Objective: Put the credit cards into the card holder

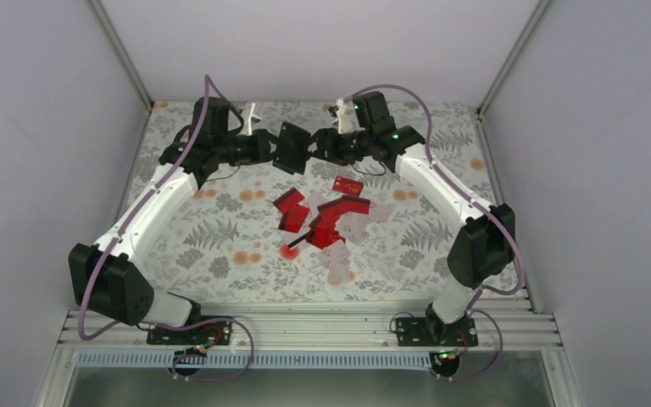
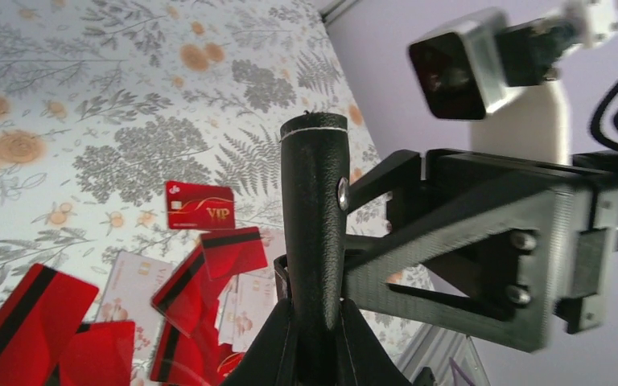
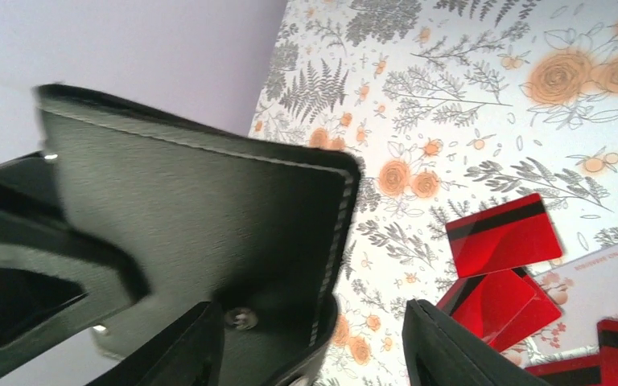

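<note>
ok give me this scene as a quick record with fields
holder: black rectangular card holder, held up above the table
left gripper: shut on the card holder's edge
right gripper: open, at the holder's opposite edge
cards: flat red rectangular credit cards, lying loose on the floral-print table
cards in holder: none visible

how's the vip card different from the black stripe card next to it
The VIP card shows gold lettering; the striped card shows a black stripe. The VIP card lies alone; the striped card overlaps other cards. Both are red, alike in size.
</note>
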Controlling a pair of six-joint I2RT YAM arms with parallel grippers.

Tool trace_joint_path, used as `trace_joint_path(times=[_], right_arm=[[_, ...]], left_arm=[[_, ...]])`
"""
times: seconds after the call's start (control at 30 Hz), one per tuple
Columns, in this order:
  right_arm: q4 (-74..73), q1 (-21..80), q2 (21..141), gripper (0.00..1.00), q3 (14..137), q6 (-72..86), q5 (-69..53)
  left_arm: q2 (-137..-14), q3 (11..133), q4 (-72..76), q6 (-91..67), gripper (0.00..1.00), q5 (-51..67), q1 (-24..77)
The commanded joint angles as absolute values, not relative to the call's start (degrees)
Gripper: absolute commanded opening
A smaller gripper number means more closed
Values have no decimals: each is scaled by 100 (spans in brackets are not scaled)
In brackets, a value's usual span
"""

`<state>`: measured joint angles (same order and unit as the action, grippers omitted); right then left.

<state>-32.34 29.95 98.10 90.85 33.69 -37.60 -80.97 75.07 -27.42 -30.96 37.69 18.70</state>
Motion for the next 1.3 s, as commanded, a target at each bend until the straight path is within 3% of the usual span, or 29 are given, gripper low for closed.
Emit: trace_joint_path(times=[0.0,0.27,0.4,0.67,0.87,1.27], right_arm=[[-3310,3015,9781,54,9029,3479,-3487],[-3173,2955,9432,24,8439,3278,-3611],[-3031,2953,9213,18,8096,3209,-3909],[-3230,2899,8844,22,7699,2943,-3959],[-2809,2894,8867,37,7765,3025,-4569],[-2574,2539,8920,36,8084,2908,-5167]], left_arm=[[-7851,7475,-2362,-3193,2,4183,1854],[-7709,7209,-1880,-3487,2,4558,1849],[-7715,7181,-1850,-3518,2,4571,1854],[-7712,7104,-1804,-3546,2,4621,1854],[-7741,7077,-1672,-3585,2,4887,1853],[-7725,6967,-1476,-3696,2,5318,1853]])
